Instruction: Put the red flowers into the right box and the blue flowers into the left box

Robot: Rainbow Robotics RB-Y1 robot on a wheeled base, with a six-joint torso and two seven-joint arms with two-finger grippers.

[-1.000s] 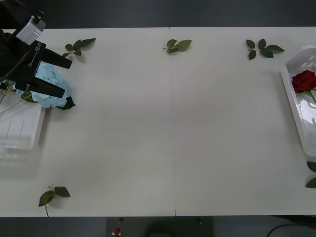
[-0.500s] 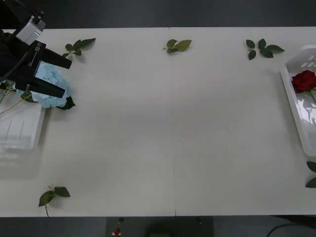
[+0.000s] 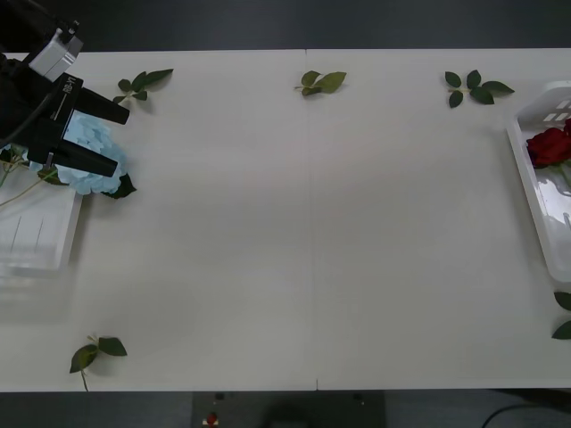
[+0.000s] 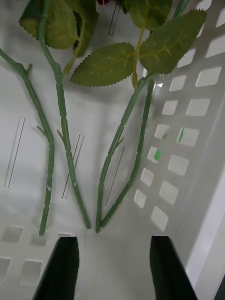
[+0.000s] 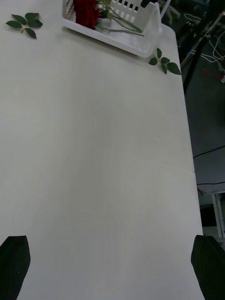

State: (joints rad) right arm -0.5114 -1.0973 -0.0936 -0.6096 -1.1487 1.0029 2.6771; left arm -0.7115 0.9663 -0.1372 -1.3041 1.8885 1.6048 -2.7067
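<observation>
A pale blue flower [image 3: 86, 136] lies at the far corner of the left box [image 3: 36, 234], partly over its rim and the table. My left gripper [image 3: 119, 141] hangs open over it, black fingers either side of the bloom without closing on it. Red flowers [image 3: 548, 145] lie in the right box [image 3: 535, 192] at the table's right edge. In the right wrist view their green stems [image 4: 61, 122] and leaves rest on the floor of the right box [image 4: 187, 108], and my right gripper [image 4: 112, 267] is open just behind the stem ends, holding nothing. The left wrist view shows the red flowers [image 5: 85, 11] in the right box [image 5: 140, 44] far off.
Loose green leaf sprigs lie on the white table: far left [image 3: 143, 85], far middle [image 3: 321, 82], far right [image 3: 475, 87], near left [image 3: 96, 350] and at the right edge [image 3: 564, 314]. The wide middle of the table [image 3: 312, 232] is bare.
The red bloom in the right box now has more red showing beside it. The left arm and the blue flower have not moved.
</observation>
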